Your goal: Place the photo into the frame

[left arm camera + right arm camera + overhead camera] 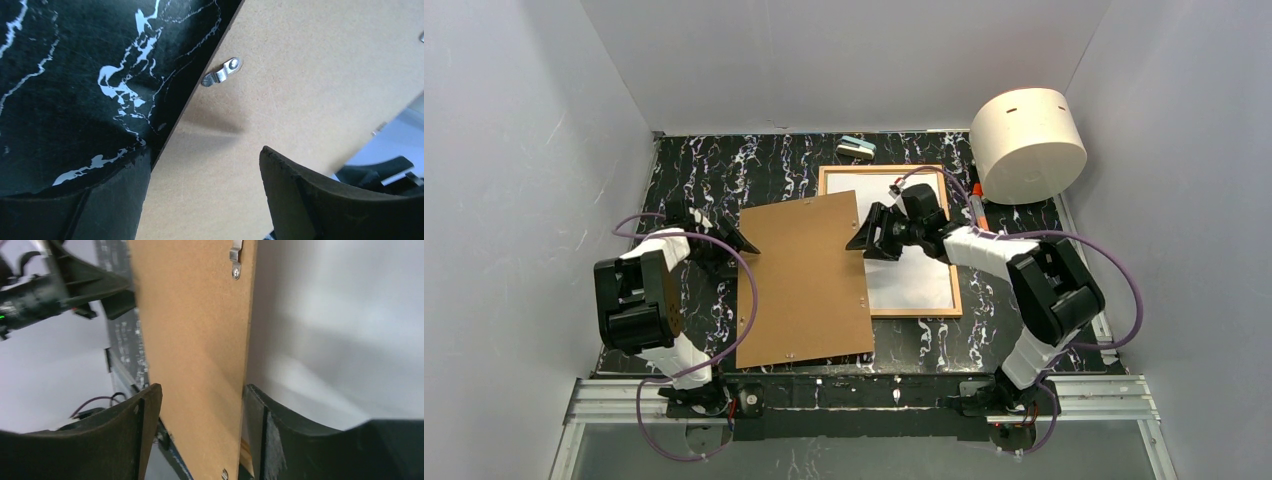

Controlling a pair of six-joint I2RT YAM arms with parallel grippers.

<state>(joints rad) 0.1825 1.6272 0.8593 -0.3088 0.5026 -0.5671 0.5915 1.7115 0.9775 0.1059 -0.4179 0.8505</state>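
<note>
Backing board (804, 280) caught skewed, lapping the left rail of the frame (919, 312). From my console the worry is a push from either side. It could slide the board crooked across the photo (914, 285), which I take to be the white sheet lying back-up inside the frame, right of centre on the worktop (694, 180). That would drag or crease the sheet, or knock the frame askew. A metal tab (222, 71) on the board's edge could also snag the wood edging if the board goes down tilted. Neither end effector appears to pinch anything. The left end effector (746, 243) sits part open astride the board's left edge, one finger over the board and one over bare worktop. The right end effector (871, 235) is likewise part open at the board's right edge, above the white sheet. Whether any fingertip presses on the board I cannot tell. Both arms have their elbows folded back towards their bases and forearms angled inward, so the two end effectors face each other across the board.
</note>
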